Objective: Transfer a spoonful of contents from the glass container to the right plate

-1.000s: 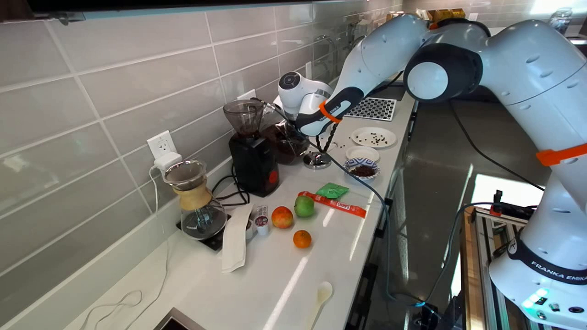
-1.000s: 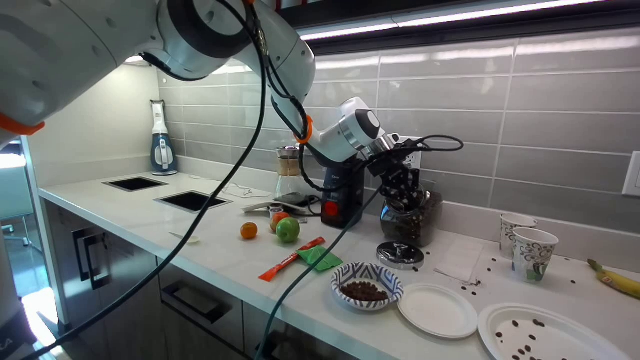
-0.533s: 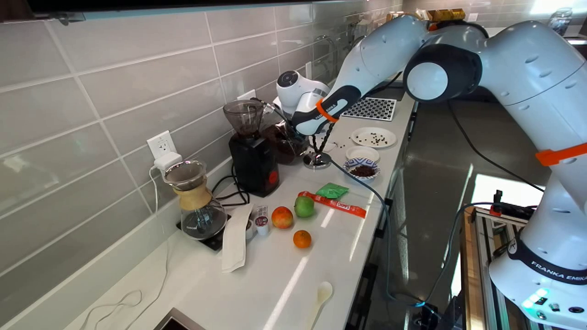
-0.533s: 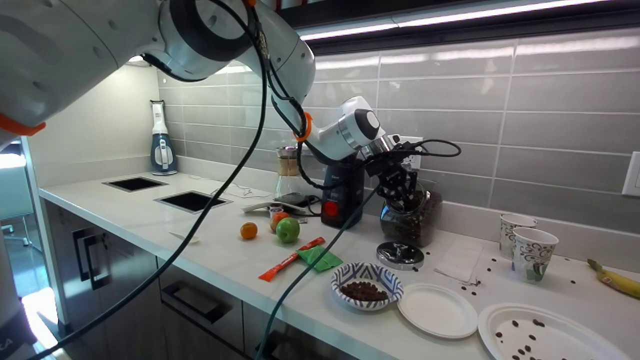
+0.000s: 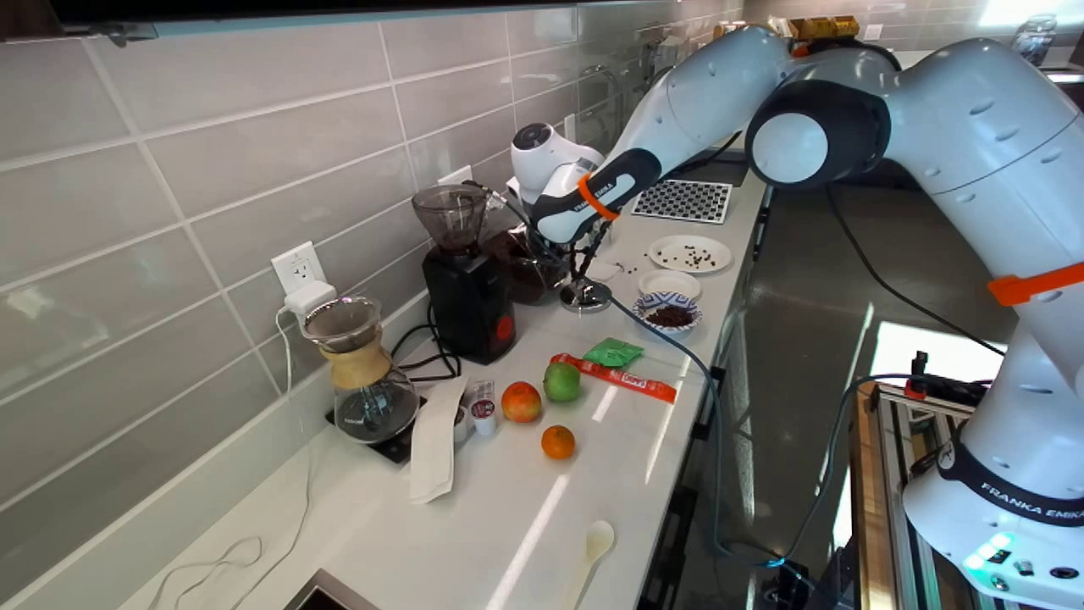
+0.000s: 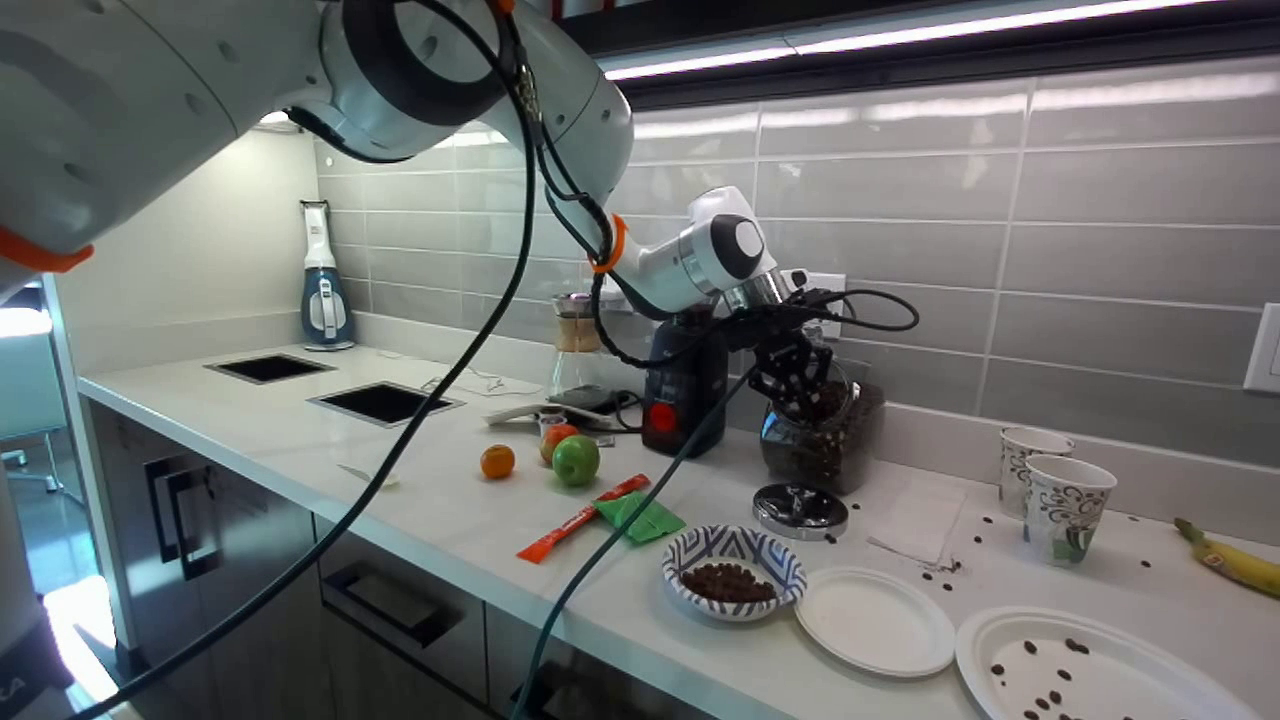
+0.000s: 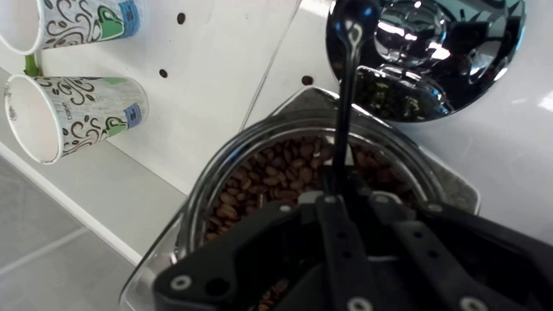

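The glass container is a clear jar of brown coffee beans, seen in both exterior views (image 5: 523, 269) (image 6: 818, 455); its round rim (image 7: 248, 140) faces the wrist view. My gripper (image 7: 339, 177) is over the jar mouth, shut on a black spoon (image 7: 345, 112). The spoon's rounded end is at the wrist view's top edge, beyond the rim; I cannot tell if it holds beans. In an exterior view the gripper (image 6: 812, 400) is dark against the jar mouth and hides the spoon. The right plate (image 6: 1130, 650) is large, white, with scattered beans; it also shows in an exterior view (image 5: 690, 246).
A shiny lid (image 6: 800, 508) lies before the jar. The black grinder (image 6: 688, 385) stands beside it. A patterned bowl (image 6: 735, 605) of beans and a small white plate (image 6: 875, 620) sit by the right plate. Paper cups (image 6: 1065, 505), a banana (image 6: 1240, 562) and loose beans are nearby.
My wrist has shifted and tilted slightly, its upper joint rising a little; the gripper stays at the jar mouth. Nothing on the counter has moved.
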You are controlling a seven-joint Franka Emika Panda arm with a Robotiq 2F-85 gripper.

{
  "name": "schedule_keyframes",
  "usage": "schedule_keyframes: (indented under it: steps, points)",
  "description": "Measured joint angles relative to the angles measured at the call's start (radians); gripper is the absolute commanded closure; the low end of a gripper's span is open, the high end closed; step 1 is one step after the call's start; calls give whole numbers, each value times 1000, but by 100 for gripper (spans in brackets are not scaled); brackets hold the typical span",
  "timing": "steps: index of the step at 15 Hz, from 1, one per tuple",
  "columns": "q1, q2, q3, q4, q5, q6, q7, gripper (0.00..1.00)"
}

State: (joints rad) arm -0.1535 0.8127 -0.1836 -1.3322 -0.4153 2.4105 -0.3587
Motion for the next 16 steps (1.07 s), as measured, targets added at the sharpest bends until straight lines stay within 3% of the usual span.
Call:
schedule_keyframes:
  steps: [16]
  points:
    - [-37, -39, 36, -20, 163, -31, 93, 98]
